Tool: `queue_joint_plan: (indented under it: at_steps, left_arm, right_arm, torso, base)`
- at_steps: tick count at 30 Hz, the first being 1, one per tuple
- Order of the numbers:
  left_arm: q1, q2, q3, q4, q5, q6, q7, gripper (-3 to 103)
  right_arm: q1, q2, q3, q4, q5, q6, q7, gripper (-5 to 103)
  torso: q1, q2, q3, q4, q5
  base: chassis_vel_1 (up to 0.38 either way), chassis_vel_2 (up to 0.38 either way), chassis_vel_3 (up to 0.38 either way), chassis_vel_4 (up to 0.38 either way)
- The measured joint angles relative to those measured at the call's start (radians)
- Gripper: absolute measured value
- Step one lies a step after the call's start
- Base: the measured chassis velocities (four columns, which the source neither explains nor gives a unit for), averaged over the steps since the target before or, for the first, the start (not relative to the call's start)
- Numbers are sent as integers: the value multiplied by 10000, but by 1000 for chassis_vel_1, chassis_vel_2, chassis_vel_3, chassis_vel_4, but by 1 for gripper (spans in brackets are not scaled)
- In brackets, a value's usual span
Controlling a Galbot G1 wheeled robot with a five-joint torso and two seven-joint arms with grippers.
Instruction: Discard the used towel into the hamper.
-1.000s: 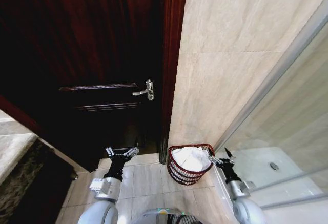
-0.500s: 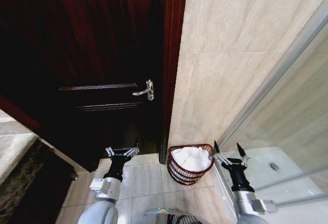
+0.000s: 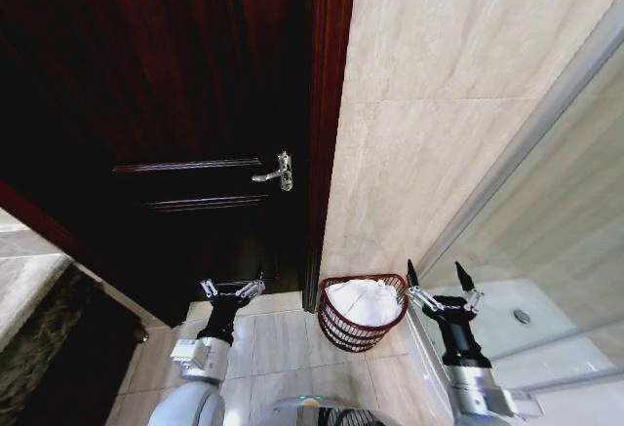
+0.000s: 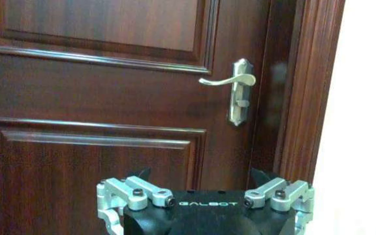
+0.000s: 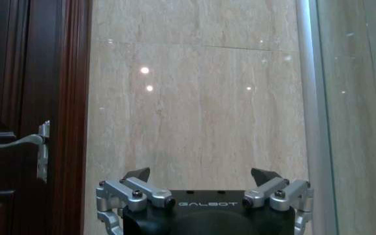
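Both arms are silver-grey with black wrist sections. The left gripper (image 3: 232,289) and right gripper (image 3: 441,283) match: black bodies lettered GALBOT in white, silver knuckle brackets with dark screws, black pointed fingertips (image 5: 137,174).

The word "GALBOT" is printed in pale capitals on the black body of the left gripper (image 4: 201,177), at about six o'clock in the left wrist view, between the two silver finger mounts. The same word "GALBOT" is printed on the black body of the right gripper (image 5: 201,176), likewise at six o'clock in the right wrist view. No other text can be read.
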Motion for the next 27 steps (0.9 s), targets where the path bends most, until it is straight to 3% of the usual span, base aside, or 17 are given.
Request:
queue_joint_plan:
  at_steps: [12,27]
  left_arm:
    - [0,0,0,0,0,0,0,100]
    - [0,0,0,0,0,0,0,100]
  right_arm:
    - [20,-11,-5,-46,8,-18,1,100]
    - [30,-20,-3,-74,22,-26,1,100]
  torso:
    - [114,254,137,1,0]
    - [517,1129,608,1,0]
  base:
    - [0,0,0,0]
    - [0,0,0,0]
